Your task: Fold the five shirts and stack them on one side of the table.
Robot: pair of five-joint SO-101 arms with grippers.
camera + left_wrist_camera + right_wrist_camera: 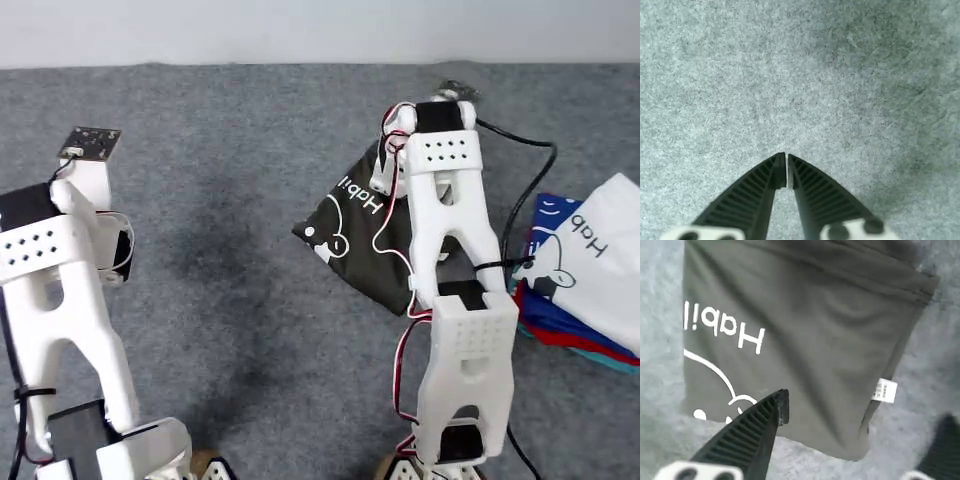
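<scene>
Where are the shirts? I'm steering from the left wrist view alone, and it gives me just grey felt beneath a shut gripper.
Observer: A folded dark cloth shirt with white print lies near the middle of the grey felt-covered table.
Operator: Is it gripped?
Observer: No, the right gripper hangs open over it.
Operator: And the others?
Observer: A stack of folded cloth shirts, white on top over blue, red and teal, sits at the table's right edge.
</scene>
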